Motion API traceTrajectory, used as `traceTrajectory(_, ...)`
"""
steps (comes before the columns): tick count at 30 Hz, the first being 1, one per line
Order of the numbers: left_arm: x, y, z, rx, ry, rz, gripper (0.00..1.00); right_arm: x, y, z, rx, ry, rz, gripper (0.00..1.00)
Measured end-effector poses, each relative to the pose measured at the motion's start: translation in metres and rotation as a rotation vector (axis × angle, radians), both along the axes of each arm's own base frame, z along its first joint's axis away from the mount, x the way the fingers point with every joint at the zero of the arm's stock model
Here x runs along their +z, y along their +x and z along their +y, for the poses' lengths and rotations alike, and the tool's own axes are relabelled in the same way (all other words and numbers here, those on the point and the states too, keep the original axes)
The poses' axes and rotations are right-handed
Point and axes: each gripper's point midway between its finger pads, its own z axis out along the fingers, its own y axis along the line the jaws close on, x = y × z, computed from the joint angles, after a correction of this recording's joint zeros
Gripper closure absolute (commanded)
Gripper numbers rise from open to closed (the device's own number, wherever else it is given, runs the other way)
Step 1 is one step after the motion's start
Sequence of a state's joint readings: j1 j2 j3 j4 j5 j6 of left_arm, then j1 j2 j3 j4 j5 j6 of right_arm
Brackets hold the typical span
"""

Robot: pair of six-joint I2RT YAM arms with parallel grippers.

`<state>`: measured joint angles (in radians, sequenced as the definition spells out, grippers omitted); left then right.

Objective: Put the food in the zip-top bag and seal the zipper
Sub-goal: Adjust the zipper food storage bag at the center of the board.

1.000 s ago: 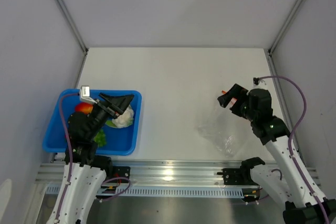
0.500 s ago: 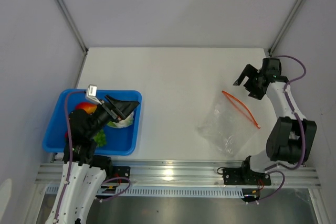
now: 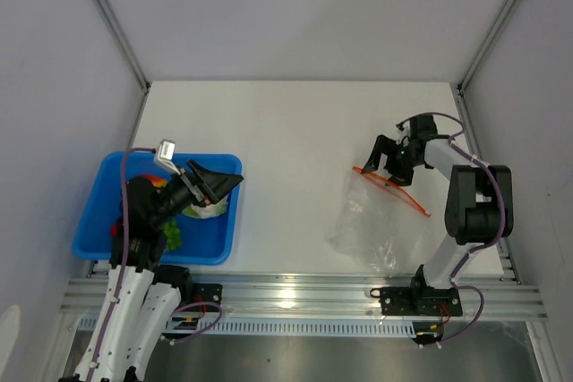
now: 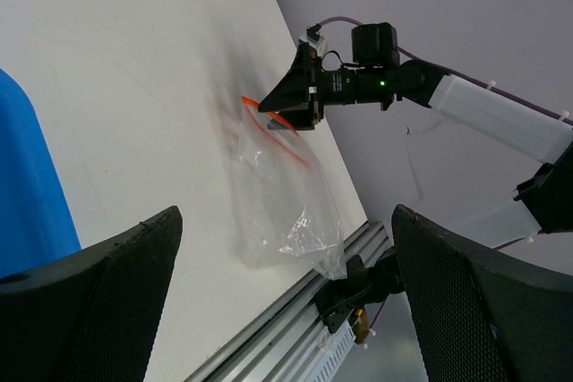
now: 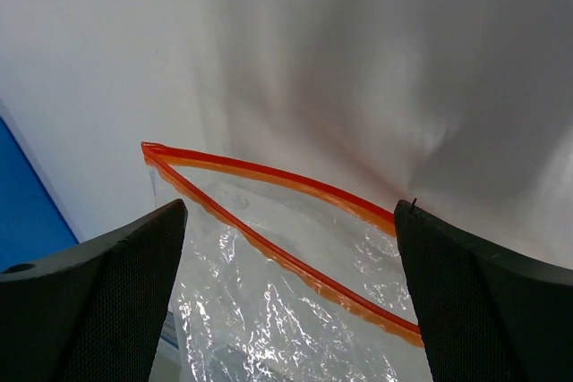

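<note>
The right gripper point(image 3: 387, 160) hangs with its jaws spread wide and nothing between them, right over the far-left end of the zipper point(image 3: 394, 191). In the right wrist view the red strip opens into a narrow loop lying between the two fingers point(image 5: 98, 301), so the mouth of the zip-top bag point(image 3: 369, 225) gapes. Whether a finger touches the plastic cannot be told. The bag lies flat and crinkled on the right half of the tabletop point(image 3: 286, 131), its mouth towards the far right and its closed end close to the near edge, just beside the metal rail point(image 3: 286, 292).

The left gripper point(image 3: 222, 183) is likewise spread and empty. It is raised over the right side of the blue tray point(image 3: 89, 248) and looks across towards the bag. The food point(image 3: 208, 210) sits in that tray: a white piece, green leafy bits and a red-orange piece, partly hidden by the arm.

The tray sits in the near-left corner, well apart from the bag. A broad bare stretch of white tabletop runs between them and on to the far wall. The right arm's elbow stands near the right edge.
</note>
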<state>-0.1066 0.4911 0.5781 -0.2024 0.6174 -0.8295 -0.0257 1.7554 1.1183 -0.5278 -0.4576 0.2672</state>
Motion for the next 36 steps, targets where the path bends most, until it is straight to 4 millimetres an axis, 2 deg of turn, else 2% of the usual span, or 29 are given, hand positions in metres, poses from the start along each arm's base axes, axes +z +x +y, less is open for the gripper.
traceTrajectory(5, 0.002, -0.001, -0.004, -0.031, -0.005, -0.011, 0.01, 0.0, -0.02, 0.042, 0.135, 0.017, -0.01, 0.01)
traceTrajectory(13, 0.006, -0.006, -0.009, -0.075, -0.011, -0.026, 0.02, 0.015, -0.047, 0.089, 0.262, 0.085, -0.07, 0.02)
traceTrajectory(16, 0.006, -0.006, -0.011, -0.096, -0.013, -0.024, 0.03, 0.023, -0.063, 0.123, 0.366, 0.136, -0.084, 0.01)
traceTrajectory(19, 0.005, -0.005, -0.012, -0.105, -0.014, -0.019, 0.03, 0.028, -0.092, 0.162, 0.504, 0.148, -0.075, 0.01)
traceTrajectory(22, 0.005, -0.007, -0.013, -0.119, -0.016, -0.018, 0.04, 0.038, -0.106, 0.186, 0.58, 0.101, -0.091, 0.01)
traceTrajectory(25, 0.006, -0.007, -0.014, -0.125, -0.019, -0.024, 0.04, 0.055, -0.088, 0.184, 0.508, -0.046, -0.138, 0.01)
traceTrajectory(26, 0.007, -0.007, -0.014, -0.127, -0.02, -0.025, 0.04, 0.069, -0.068, 0.175, 0.436, -0.133, -0.184, 0.01)
traceTrajectory(30, 0.006, -0.006, -0.015, -0.129, -0.021, -0.022, 0.04, 0.118, -0.019, 0.141, 0.196, -0.315, -0.301, 0.0)
traceTrajectory(32, 0.006, -0.005, -0.015, -0.129, -0.021, -0.019, 0.05, 0.136, -0.004, 0.121, 0.072, -0.359, -0.315, 0.01)
traceTrajectory(36, 0.005, -0.005, -0.015, -0.13, -0.022, -0.016, 0.05, 0.148, 0.007, 0.084, -0.131, -0.398, -0.238, 0.01)
